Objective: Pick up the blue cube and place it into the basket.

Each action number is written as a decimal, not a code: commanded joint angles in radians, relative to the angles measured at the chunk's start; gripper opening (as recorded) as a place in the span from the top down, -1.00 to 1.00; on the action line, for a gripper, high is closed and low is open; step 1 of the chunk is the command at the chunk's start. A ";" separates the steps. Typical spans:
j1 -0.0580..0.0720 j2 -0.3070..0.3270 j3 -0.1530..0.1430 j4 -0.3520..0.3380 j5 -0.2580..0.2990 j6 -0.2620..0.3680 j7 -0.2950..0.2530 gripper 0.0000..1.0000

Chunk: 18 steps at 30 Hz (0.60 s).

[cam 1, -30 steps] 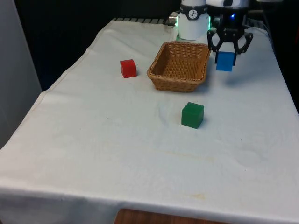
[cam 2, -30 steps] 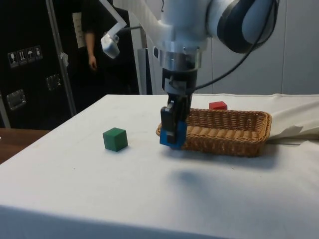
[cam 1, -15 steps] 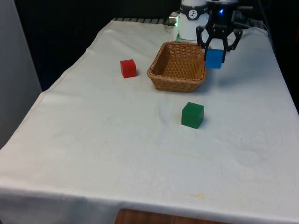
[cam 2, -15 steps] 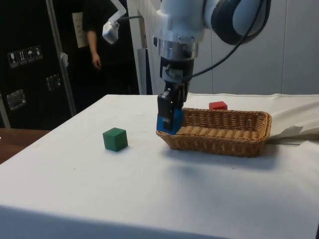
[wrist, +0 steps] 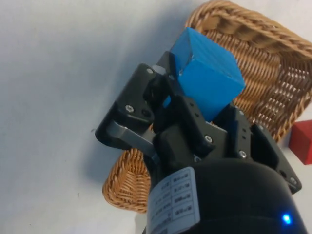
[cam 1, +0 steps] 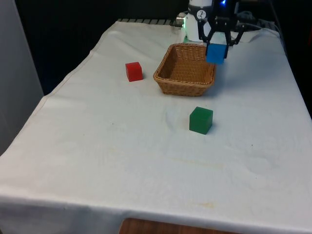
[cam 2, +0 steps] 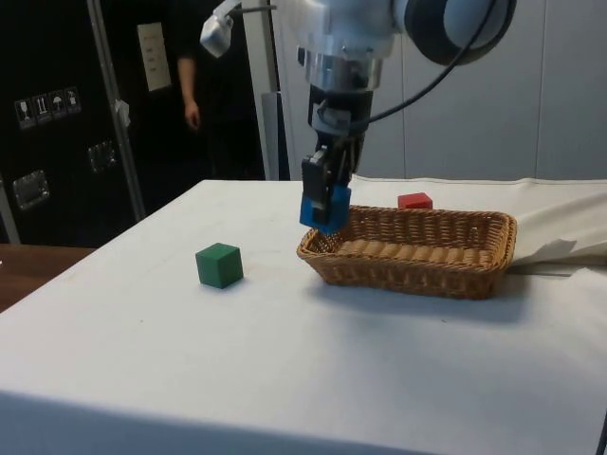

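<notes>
The blue cube (cam 1: 216,53) hangs in the air, and my black gripper (cam 1: 218,46) is shut on it. In the front view it is above the right rim of the woven basket (cam 1: 183,80). From the side, the blue cube (cam 2: 324,206) is over the near end of the basket (cam 2: 446,268), a little higher than its rim, held by the gripper (cam 2: 321,194). The wrist view has the blue cube (wrist: 207,73) clamped between the fingers (wrist: 146,95), with the basket (wrist: 263,63) beneath and beside it.
A green cube (cam 1: 201,120) sits on the white cloth in front of the basket. A red cube (cam 1: 133,71) lies at the basket's left in the front view. A person (cam 2: 190,85) stands behind the table in the side view.
The gripper has risen with the blue cube and moved from beside the basket towards it, leftward in the front view, until it hangs above the rim.
</notes>
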<state>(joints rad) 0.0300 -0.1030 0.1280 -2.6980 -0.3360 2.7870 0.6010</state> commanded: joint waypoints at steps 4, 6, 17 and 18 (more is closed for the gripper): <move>0.007 -0.051 -0.010 -0.031 0.020 -0.012 -0.013 0.99; 0.007 -0.070 -0.014 -0.040 0.020 -0.021 -0.014 0.99; 0.005 -0.168 -0.035 -0.083 0.013 -0.068 -0.016 0.99; 0.005 -0.174 -0.037 -0.086 0.012 -0.071 -0.017 0.99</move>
<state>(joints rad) 0.0300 -0.2850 0.0930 -2.7840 -0.3360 2.7100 0.5950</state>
